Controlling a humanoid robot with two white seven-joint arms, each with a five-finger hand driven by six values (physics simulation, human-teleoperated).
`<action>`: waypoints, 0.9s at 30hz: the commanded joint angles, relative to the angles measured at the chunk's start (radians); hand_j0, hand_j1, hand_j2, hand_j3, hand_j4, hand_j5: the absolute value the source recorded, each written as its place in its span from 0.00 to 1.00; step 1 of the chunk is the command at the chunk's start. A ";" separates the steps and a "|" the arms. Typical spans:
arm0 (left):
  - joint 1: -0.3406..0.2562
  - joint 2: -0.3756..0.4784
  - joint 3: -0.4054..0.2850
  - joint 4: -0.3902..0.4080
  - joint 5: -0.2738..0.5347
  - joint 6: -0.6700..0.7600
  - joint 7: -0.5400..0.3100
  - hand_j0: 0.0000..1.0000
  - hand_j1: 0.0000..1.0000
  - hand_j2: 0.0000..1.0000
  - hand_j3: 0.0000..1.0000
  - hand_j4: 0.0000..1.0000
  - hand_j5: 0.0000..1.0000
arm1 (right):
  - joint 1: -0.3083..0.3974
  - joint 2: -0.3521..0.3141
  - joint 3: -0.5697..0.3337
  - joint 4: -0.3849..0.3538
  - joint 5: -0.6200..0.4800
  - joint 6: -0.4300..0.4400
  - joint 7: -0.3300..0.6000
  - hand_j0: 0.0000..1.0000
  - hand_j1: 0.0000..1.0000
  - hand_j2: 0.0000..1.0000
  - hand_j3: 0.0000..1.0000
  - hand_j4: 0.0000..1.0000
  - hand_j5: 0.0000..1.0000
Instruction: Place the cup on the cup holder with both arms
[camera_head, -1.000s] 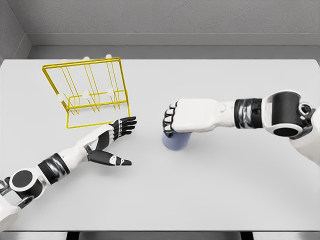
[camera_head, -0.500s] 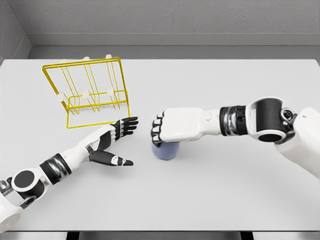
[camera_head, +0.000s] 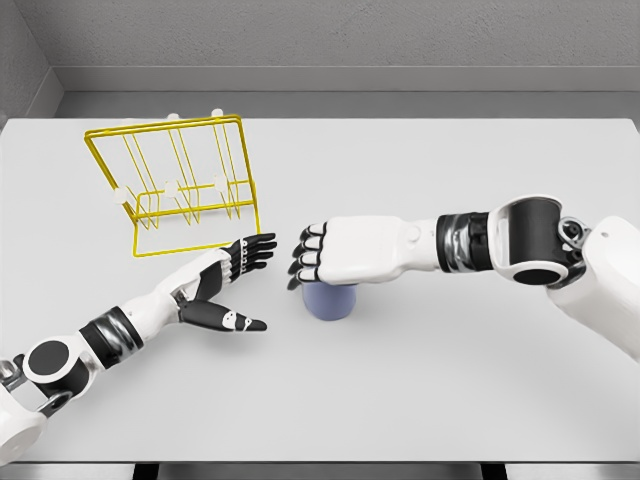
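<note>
Cup (camera_head: 329, 300): blue-grey, upright on the white table (camera_head: 420, 400), at about the table's middle and well apart from the cup holder (camera_head: 180, 185). Only its lower body shows; the top is covered by the right hand (camera_head: 335, 252).

Right hand: lies palm-down over the cup, arm reaching in from the right edge. Fingers are half uncurled, dark fingertips (camera_head: 300, 268) pointing left and slightly down past the cup's left side. Whether they grip the cup wall cannot be told from this view; the hand sits on or just above the rim.

Left hand (camera_head: 225, 275): held spread wide with nothing in it, fingers extended toward the right, thumb pointing lower right. It is near the cup on its left, not touching.

Cup holder: yellow wire rack with white-tipped pegs, standing at the table's far left, just behind the left hand's fingertips.
</note>
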 joint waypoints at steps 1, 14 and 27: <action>0.000 0.001 0.000 0.000 0.002 0.000 0.000 1.00 1.00 1.00 1.00 1.00 1.00 | 0.000 -0.007 -0.007 0.001 -0.004 0.003 0.000 0.99 0.99 0.99 0.99 0.99 0.99; 0.002 0.002 0.002 0.006 0.004 -0.002 0.000 1.00 1.00 1.00 1.00 1.00 1.00 | 0.017 -0.029 -0.157 -0.002 -0.046 0.003 0.000 1.00 1.00 1.00 1.00 1.00 1.00; -0.012 -0.009 0.000 0.004 0.004 -0.003 0.000 1.00 1.00 1.00 1.00 1.00 1.00 | 0.310 -0.075 -0.642 0.075 -0.329 0.003 0.000 1.00 1.00 1.00 1.00 1.00 1.00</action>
